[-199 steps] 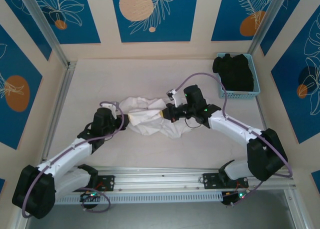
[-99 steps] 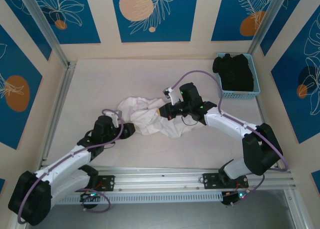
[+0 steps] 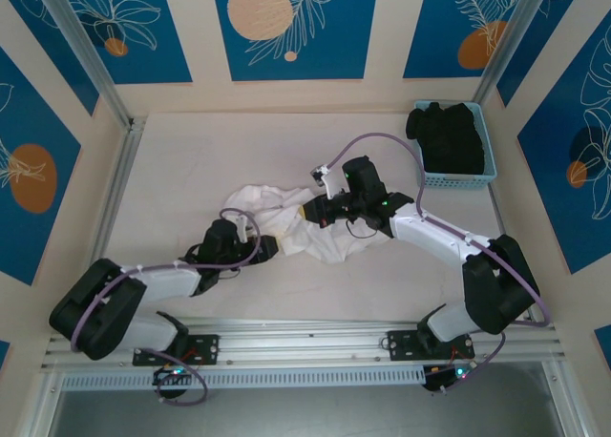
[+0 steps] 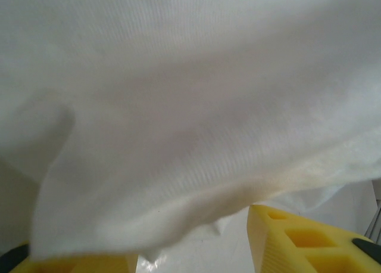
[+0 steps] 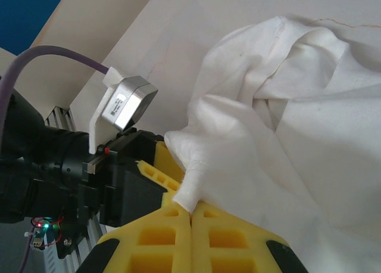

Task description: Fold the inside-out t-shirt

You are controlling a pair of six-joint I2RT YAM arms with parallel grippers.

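Observation:
The inside-out t-shirt [image 3: 277, 219] lies crumpled and white in the middle of the table. My right gripper [image 3: 310, 211] sits at its right side, shut on a rolled fold of the hem [image 5: 199, 180]; its yellow fingers [image 5: 238, 237] press together under the cloth [image 5: 286, 124]. My left gripper [image 3: 267, 249] lies low at the shirt's near edge. In the left wrist view its yellow fingers [image 4: 297, 237] stand apart, with table showing between them. The shirt [image 4: 190, 106] drapes just above and ahead of the open left gripper [image 4: 193, 240]. The right wrist view shows the left gripper [image 5: 156, 161] tucked under the cloth's left edge.
A blue basket [image 3: 482, 175] holding a black garment [image 3: 447, 136] stands at the back right corner. An aluminium rail [image 3: 305, 337] runs along the near edge, and frame posts [image 3: 115, 184] line the sides. Bare table lies behind and left of the shirt.
My left gripper slid right along the shirt's near edge, dropped low and opened its jaws. My right gripper pulled its fold slightly left, then held still.

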